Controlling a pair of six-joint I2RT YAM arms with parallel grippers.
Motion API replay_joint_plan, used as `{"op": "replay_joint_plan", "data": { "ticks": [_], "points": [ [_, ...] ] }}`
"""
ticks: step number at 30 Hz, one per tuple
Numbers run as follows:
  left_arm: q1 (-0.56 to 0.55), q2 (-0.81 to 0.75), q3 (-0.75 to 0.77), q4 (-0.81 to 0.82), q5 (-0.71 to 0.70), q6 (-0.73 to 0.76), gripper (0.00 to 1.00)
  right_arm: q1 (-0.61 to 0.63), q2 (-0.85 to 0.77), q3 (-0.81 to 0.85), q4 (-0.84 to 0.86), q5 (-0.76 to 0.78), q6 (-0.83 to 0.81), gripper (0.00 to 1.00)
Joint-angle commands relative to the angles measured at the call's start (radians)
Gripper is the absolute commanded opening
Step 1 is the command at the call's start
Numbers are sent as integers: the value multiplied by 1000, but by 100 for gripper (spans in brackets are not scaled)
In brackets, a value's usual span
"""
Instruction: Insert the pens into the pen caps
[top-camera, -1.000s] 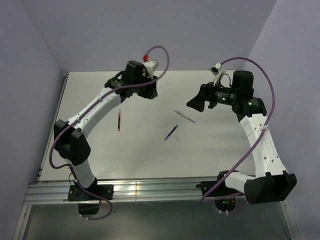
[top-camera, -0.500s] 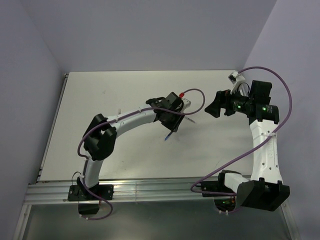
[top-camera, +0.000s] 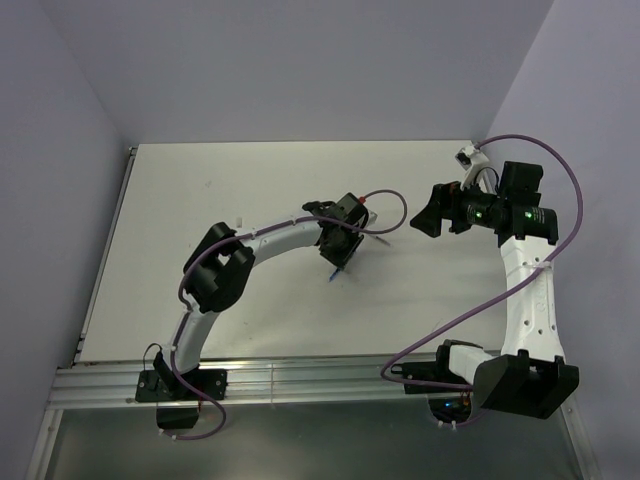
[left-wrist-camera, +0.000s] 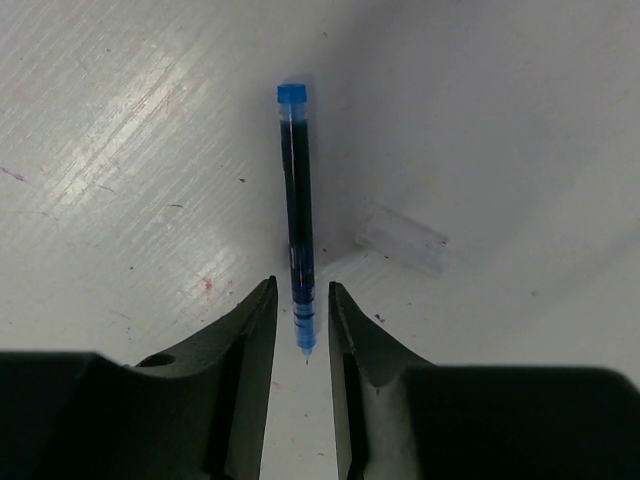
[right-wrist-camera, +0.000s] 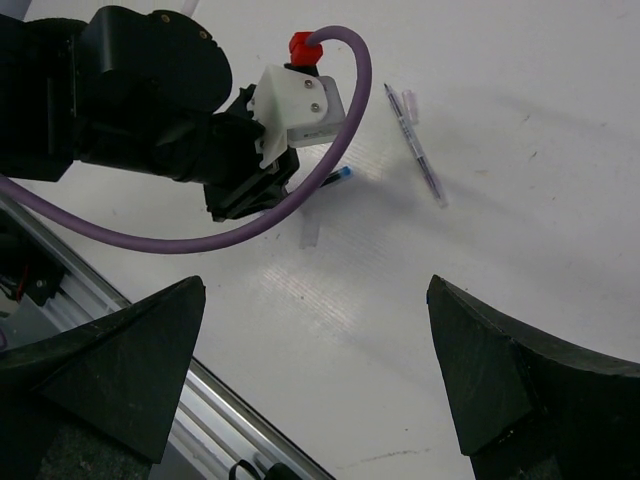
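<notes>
Flat on the white table (left-wrist-camera: 120, 120): the blue pen (left-wrist-camera: 298, 220), writing tip lying between the fingers (left-wrist-camera: 258, 320) of the left hand (left-wrist-camera: 303, 290). Set narrow about that tip, a sliver of gap either side, not gripping. Just right of the pen, apart from it, a clear pen cap (left-wrist-camera: 403, 240) on its side. Farther off, the pale clear-grey pen (right-wrist-camera: 415, 145), a second cap (right-wrist-camera: 408, 103) just beside its end. Spread wide, holding nothing: the right hand (right-wrist-camera: 315, 300).
</notes>
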Motion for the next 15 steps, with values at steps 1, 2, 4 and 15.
{"op": "replay_joint_plan", "data": {
  "ticks": [1, 2, 4, 15],
  "points": [
    [-2, 12, 18, 16, -25, 16, 31, -13, 2, 10, 5, -24, -20, 100],
    [-2, 11, 5, 28, -30, 18, 31, -14, 4, 10, 7, -22, -20, 100],
    [-4, 12, -19, 43, -37, 18, 31, -16, 4, 8, 3, -22, -21, 100],
    [-4, 14, -101, 72, -160, 48, 16, -22, 2, 19, 2, -2, -28, 100]
  ]
}}
